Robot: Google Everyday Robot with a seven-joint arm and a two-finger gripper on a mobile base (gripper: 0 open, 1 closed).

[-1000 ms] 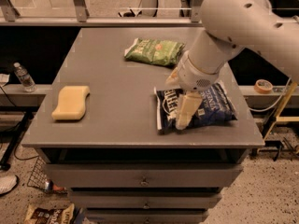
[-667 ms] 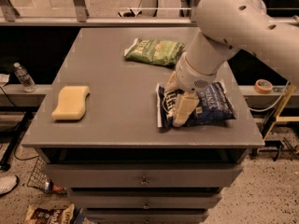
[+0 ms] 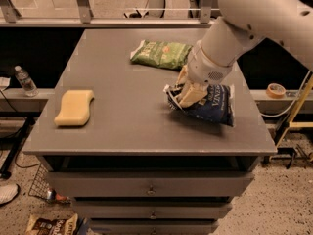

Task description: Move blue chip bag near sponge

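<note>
The blue chip bag (image 3: 213, 106), dark navy with white lettering, lies at the right front of the grey table (image 3: 127, 131). My gripper (image 3: 187, 96) is down on the bag's left end, its cream fingers closed on the crumpled foil, and that end is pulled up off the table. The pale yellow sponge (image 3: 74, 107) lies flat at the table's left front, well apart from the bag.
A green chip bag (image 3: 161, 54) lies at the table's back centre, just behind my arm. A water bottle (image 3: 24, 81) stands on a ledge to the left. A tape roll (image 3: 276, 89) sits on the right ledge. Another bag (image 3: 51, 225) lies on the floor.
The gripper has closed on the bag's left end. That end has bunched up and lifted, and the bag has shifted slightly.
</note>
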